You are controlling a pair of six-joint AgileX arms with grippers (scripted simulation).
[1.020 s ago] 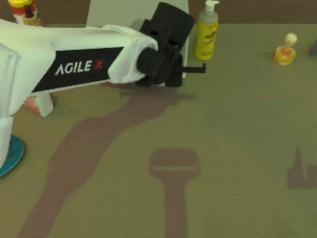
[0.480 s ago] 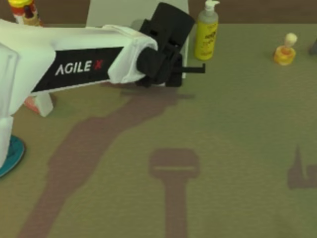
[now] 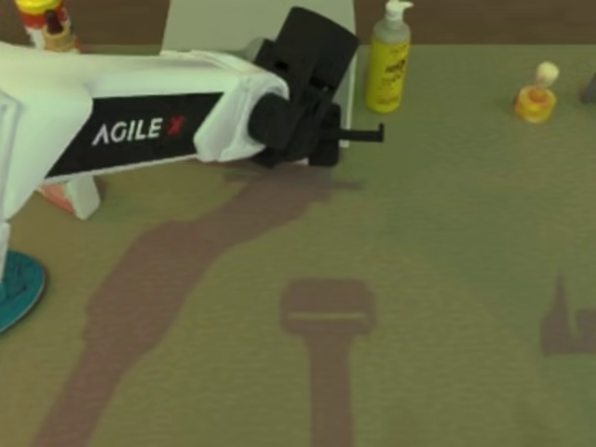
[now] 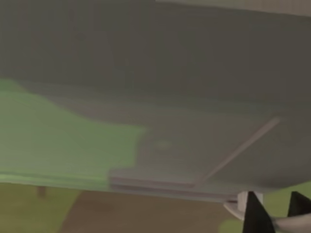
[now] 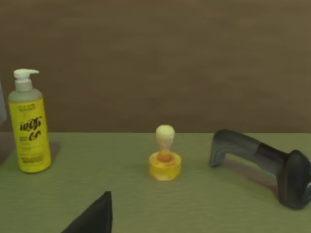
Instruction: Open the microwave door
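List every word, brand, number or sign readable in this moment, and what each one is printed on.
"AGILE X" stands on the black panel of the left arm, in the top view.
Dark print on the label of the yellow pump bottle: too blurred to read.
Red-and-yellow container at the table's far left corner: any print is too small to tell.
Microwave, yellow stamp-like object and dark handheld scanner: no text visible.

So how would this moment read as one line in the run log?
left gripper: at microwave door | door: ajar | right arm: out of top view
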